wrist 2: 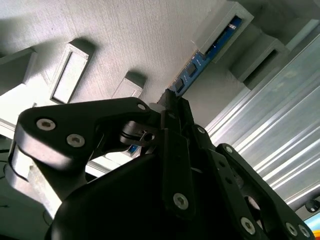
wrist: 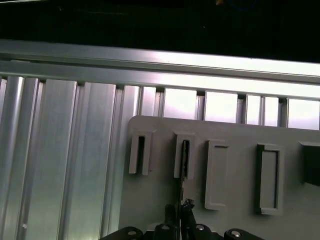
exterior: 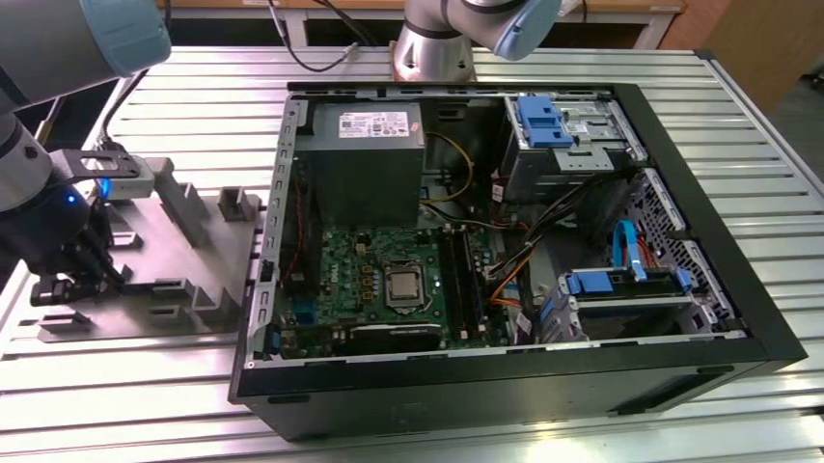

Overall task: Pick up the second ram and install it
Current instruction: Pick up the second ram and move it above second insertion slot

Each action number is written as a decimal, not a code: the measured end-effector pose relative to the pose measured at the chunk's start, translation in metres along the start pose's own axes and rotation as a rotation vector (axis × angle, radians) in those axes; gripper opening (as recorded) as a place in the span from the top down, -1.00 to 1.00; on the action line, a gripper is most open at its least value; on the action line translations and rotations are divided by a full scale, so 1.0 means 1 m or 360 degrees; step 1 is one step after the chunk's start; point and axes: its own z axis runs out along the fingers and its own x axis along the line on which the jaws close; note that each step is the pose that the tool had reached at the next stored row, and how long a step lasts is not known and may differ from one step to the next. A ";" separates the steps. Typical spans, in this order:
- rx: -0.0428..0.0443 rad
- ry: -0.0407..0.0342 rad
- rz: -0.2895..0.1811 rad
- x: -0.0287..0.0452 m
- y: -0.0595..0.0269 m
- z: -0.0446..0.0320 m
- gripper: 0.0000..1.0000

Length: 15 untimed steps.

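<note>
The second ram [wrist 2: 200, 61]: a thin blue circuit-board strip, standing on its long edge on the grey fixture plate [exterior: 193, 246] at the exterior view's left, well apart from the computer. One end sits in a slotted fixture block [wrist 2: 216, 24], which keeps the strip upright so that both flat faces can be reached from above. In the first wrist view it shows edge-on as a dark line [wrist: 184, 167] running from one such block toward the fingers. Gripper [wrist 2: 169, 100]: black linkage fingers drawn narrow, one to each face of the strip near its middle. They appear closed on it, and the strip is not yet lifted from its blocks. In the exterior view the gripper [exterior: 68, 278] hangs low over the near-left part of the plate. Fixture plate, further: several other slotted blocks and upright posts, set apart so each part has its own seat. Aluminium slatted table [exterior: 129, 386]: carries plate and computer. Open computer case [exterior: 515, 378]: lies on its side at frame centre, side panel off, giving access from above to the green motherboard [exterior: 367, 256] and its long black memory slots [exterior: 458, 282], beside the processor [exterior: 403, 283].
</note>
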 end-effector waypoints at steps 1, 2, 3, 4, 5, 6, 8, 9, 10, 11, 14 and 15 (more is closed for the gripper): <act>0.0000 0.0000 0.0000 0.0000 0.0000 0.0000 0.62; 0.0000 0.0000 0.0000 0.0000 0.0000 0.0000 0.62; 0.0000 0.0000 0.0000 0.0000 0.0000 -0.0001 0.62; 0.0000 0.0000 0.0004 0.0000 0.0001 0.0000 0.62; 0.0000 0.0000 0.0010 0.0000 0.0001 0.0004 0.62; 0.0000 0.0000 0.0016 0.0000 0.0001 0.0006 0.62; 0.0000 0.0000 0.0017 0.0000 0.0000 0.0006 0.62; 0.0000 -0.0001 0.0017 0.0000 0.0000 0.0007 0.62; 0.0000 -0.0001 0.0017 0.0000 0.0000 0.0008 0.62; 0.0000 -0.0001 0.0017 0.0000 0.0000 0.0008 0.62; 0.0000 -0.0001 0.0017 0.0000 0.0000 0.0008 0.65; 0.0000 -0.0001 0.0017 0.0000 0.0000 0.0007 0.65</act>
